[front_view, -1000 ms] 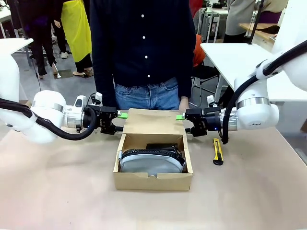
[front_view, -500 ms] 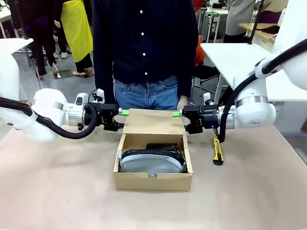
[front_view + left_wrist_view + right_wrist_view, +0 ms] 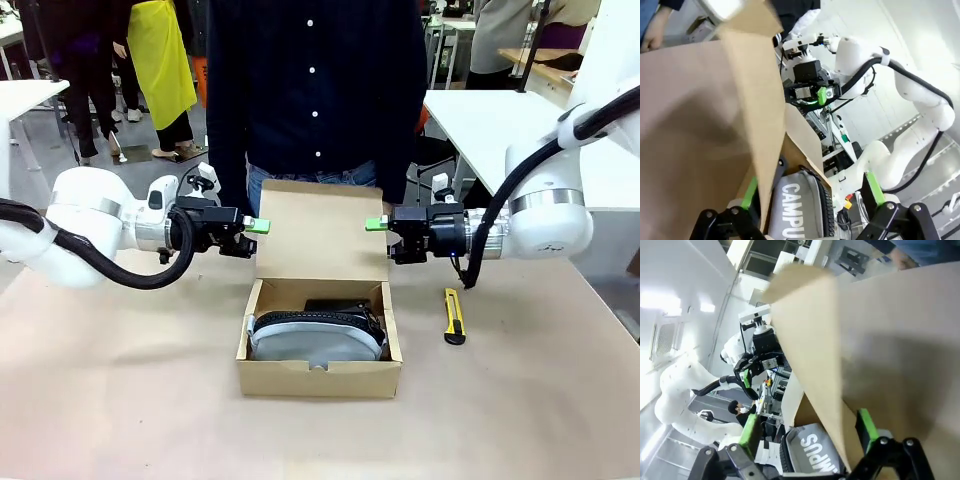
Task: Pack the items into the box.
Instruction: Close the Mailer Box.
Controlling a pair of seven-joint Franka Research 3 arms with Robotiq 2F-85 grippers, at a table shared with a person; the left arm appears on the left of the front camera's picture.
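Out at the middle of the bench (image 3: 120,400), your box (image 3: 320,378) sits square with both items down inside. The grey pouch (image 3: 318,340) fills the 6 o'clock side. The dark shape tucked behind it at 12 o'clock looks like the stapler (image 3: 335,304), though the pouch hides most of it.

Now the flap lid (image 3: 320,230): it's standing upright off the 12 o'clock wall, hinge running 9 to 3. Your left pincer (image 3: 256,225) is at its 9 o'clock edge and your right pincer (image 3: 375,224) at its 3 o'clock edge. They're level, and neither arm is nearer.

Both are spread wide. From each wrist camera the cardboard edge passes between the green pads (image 3: 750,192), close to one and clear of the other, so nothing is pinched.

Here's what matters: the lid stands between your two pincers and must swing toward 6 o'clock, down over the pouch. I'd judge packing done, closing left. The utility knife (image 3: 455,316) lies at the box's 3 o'clock, apart from it.
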